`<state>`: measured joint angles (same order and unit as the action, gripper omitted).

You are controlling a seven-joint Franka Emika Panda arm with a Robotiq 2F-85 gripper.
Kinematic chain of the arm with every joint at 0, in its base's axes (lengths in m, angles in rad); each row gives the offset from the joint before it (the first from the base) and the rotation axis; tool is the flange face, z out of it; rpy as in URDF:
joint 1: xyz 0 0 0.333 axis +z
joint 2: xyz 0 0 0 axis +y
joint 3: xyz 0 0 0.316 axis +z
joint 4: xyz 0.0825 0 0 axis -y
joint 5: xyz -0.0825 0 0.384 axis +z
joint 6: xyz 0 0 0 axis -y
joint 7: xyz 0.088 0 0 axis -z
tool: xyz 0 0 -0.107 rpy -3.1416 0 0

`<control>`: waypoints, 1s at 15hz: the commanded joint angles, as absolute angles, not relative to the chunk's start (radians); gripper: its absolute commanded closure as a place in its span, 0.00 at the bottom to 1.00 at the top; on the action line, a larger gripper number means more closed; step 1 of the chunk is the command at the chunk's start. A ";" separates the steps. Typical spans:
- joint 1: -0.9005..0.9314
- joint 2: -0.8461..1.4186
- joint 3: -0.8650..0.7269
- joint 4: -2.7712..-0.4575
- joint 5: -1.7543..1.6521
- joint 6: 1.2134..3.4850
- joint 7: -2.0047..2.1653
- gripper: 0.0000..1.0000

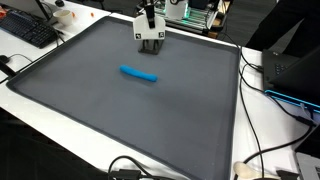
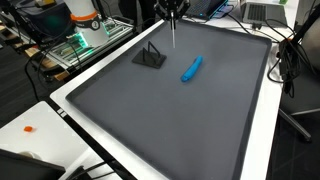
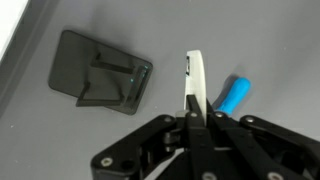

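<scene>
The white counter (image 1: 50,115) takes up most of the room's middle. Nearly all of it is covered by a big dark grey mat (image 1: 130,110) (image 2: 170,120) with a raised rim. In both exterior views the mat fills only part of the frame.

The end effector (image 2: 172,12) (image 3: 195,115) hangs over the far end of the mat, at the top centre of an exterior view. In the wrist view its black linkage fills the bottom of the frame. The fingers are pressed together there, pinching a thin white plate (image 3: 197,80) (image 2: 172,35) between them.

A black stand (image 2: 150,56) (image 3: 100,75) sits on the mat, in the upper left of the wrist view. It is a flat, rounded rectangle with a small propped-up piece on top. It lies near the plate's tip but apart from it.

A blue marker (image 1: 138,73) (image 2: 191,68) (image 3: 232,95) lies flat on the mat, a short rounded cylinder of bright blue. In the wrist view it peeks out just right of the white plate, angled up to the right. In an exterior view it lies a little right of centre in the upper half, well clear of the stand.

The white plate is broad across its face. It is thin, straight and white or cream, edge-on in the wrist view and ending in a squared tip. It rises from the fingertips toward the top centre of that frame. In an exterior view it points straight down from the end effector and stops short of the mat, between the stand and the blue marker. There is a small dark mark on its left edge near the tip, too tiny to read.
</scene>
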<state>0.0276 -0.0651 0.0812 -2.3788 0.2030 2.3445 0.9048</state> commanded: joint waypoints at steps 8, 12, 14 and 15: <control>0.114 0.237 0.092 -1.994 -0.063 2.130 0.652 0.99; 0.142 0.340 0.079 -1.889 -0.141 2.122 0.515 0.99; 0.154 0.387 0.072 -1.844 -0.159 2.113 0.453 0.99; 0.156 0.408 0.072 -1.824 -0.156 2.109 0.418 0.99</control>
<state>0.1290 0.3364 0.0929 -1.9058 -0.1279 2.1529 0.5023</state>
